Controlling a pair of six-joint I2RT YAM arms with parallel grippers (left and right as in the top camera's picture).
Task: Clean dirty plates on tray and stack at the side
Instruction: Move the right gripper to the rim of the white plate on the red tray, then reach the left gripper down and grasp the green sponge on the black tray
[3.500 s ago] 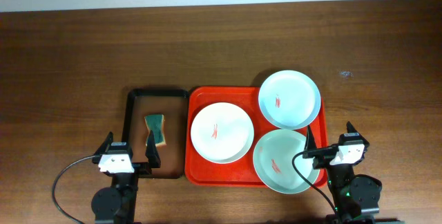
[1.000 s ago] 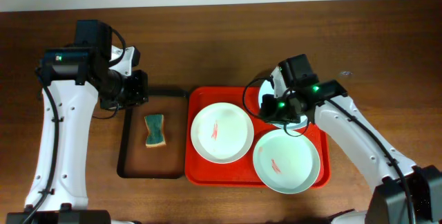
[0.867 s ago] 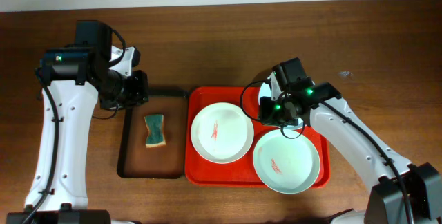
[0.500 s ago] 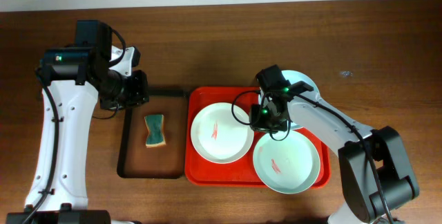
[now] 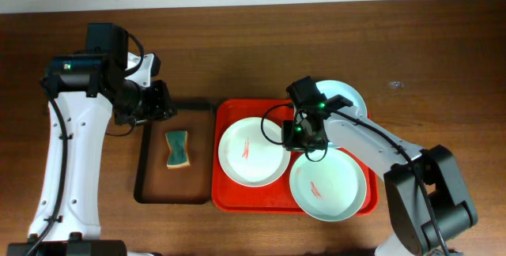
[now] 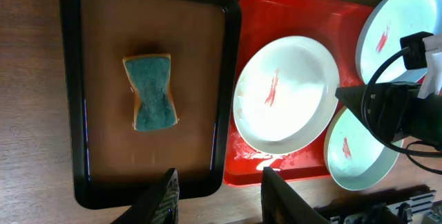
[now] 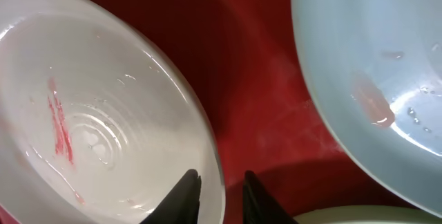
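As it hangs above the black tray, left gripper [image 6: 219,174]: black jaws spread apart, nothing between them.
Black tray [image 6: 68,92]: narrow rectangle with rounded corners, glossy black raised rim, smooth brown floor; it lies just left of the red tray.
Sponge [image 6: 152,92]: waisted block, rough teal scouring face on top, a tan layer showing at its edges; it lies flat near the middle of the black tray.
Table [image 5: 237,43]: dark brown wood grain, matte.
Red tray [image 6: 276,3]: large plastic rectangle, rounded corners, raised rim, shiny, faint pale flecks on its floor; all three plates are on it.
Left plate [image 5: 251,151]: round, white, glossy, shallow well with faint rings; a thin red streak near its centre; on the tray's left half.
Right gripper [image 7: 219,182]: jaws parted, astride the left plate's right rim, one finger over the plate's inside and one over the tray's floor; whether they touch the rim I cannot tell.
Back plate [image 5: 348,98]: round, pale mint, wet-looking shine, a pinkish-red smear; at the far right corner, its far edge out past the back rim.
Front plate [image 5: 327,183]: round, pale mint, glossy, short red streaks at its centre; at the near right corner.
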